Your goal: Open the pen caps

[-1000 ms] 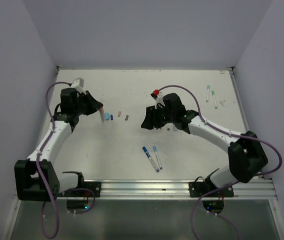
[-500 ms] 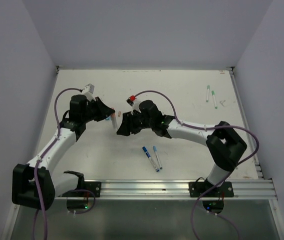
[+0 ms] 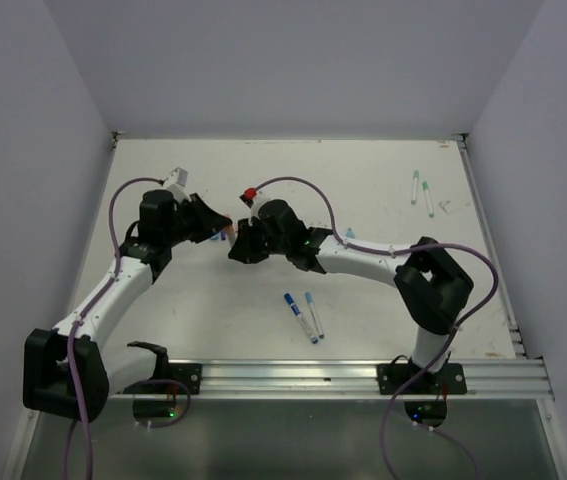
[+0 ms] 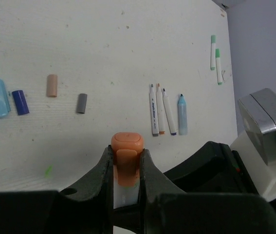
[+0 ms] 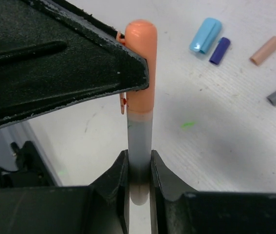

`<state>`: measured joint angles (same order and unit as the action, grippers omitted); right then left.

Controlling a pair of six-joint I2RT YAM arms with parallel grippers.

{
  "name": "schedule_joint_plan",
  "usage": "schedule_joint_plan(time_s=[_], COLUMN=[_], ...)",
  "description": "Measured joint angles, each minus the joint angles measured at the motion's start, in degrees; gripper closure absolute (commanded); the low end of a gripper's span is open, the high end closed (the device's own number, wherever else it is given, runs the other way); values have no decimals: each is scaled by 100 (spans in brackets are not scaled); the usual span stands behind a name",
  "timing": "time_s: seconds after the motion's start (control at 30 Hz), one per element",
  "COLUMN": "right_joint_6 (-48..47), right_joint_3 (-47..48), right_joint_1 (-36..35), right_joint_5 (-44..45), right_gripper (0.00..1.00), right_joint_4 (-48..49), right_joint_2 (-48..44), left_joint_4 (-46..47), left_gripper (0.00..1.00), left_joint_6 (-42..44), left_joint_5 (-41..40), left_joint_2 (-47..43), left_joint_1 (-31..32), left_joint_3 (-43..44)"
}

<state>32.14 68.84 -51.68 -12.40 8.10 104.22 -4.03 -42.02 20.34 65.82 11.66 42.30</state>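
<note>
Mid-table, a bit left of center, the 2 arms meet on 1 pen (image 5: 138, 139): the left gripper (image 4: 126, 170) is pinched tight on its orange cap (image 4: 126, 144), and the right gripper (image 5: 139, 170) is clamped on the white shaft further along. Cap looks still on, though the fingers hide the joint a bit. 4 loose caps (image 4: 52, 85) lie on the table (image 3: 363, 190) just beyond.
</note>
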Motion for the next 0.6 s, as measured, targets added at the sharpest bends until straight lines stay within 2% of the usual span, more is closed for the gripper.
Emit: schedule_joint_plan(time_s=[0.13,0.37,0.43,0.5,0.6], right_joint_6=[-573,-1893,-2048,-2072,-1891], right_joint_3=[350,1010,1034,992,584], right_joint_1=[-468,-1451,-1565,-1554,-1250], right_joint_5=[1491,5160,5495,5401,4271], right_gripper=[100,100,100,100,100], right_joint_4=[-824,-1932,-2061,-2114,-1864], right_joint_2=[2,448,509,463,74], left_joint_4=[-175,-450,-568,-588,-619], left_gripper=[100,100,100,100,100], left_joint_6=[-127,-273,-310,-352,-391], left_joint_5=[20,396,444,470,503], left_joint_2=[190,629,643,673,704], left_joint_1=[2,63,74,81,83], left_joint_3=[131,511,511,514,511])
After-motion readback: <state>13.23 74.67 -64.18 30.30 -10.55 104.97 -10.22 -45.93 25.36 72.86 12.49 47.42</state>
